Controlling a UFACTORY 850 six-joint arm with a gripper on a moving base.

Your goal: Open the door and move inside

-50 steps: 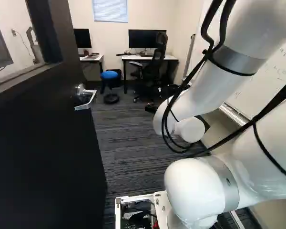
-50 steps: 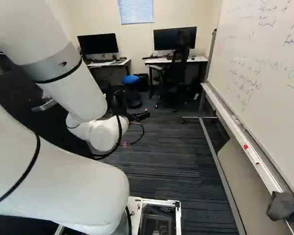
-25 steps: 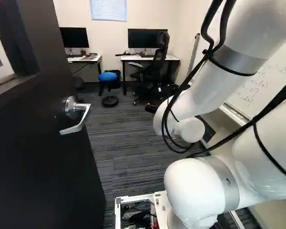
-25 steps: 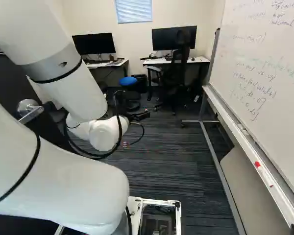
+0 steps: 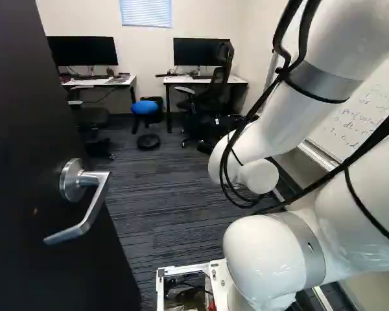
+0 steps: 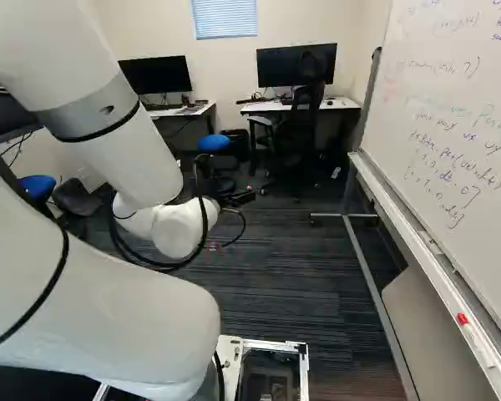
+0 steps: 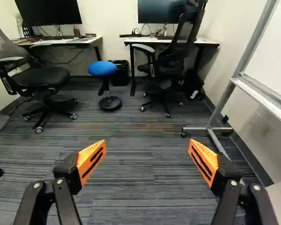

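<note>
Door [image 5: 26, 142] open beside striped carpet [image 5: 165, 207], desks [image 5: 181, 80] beyond.

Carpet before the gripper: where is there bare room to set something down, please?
Bare carpet shows ahead of the gripper, bordered by the blue stool and whiteboard stand. The left base view shows more between door and arm. It is crowded around the desks, with stool, bin and chairs.

Both base views look ahead and down from behind the arm [image 5: 272, 253]. The nearer wrist view shares their blue stool [image 7: 102, 68].
</note>
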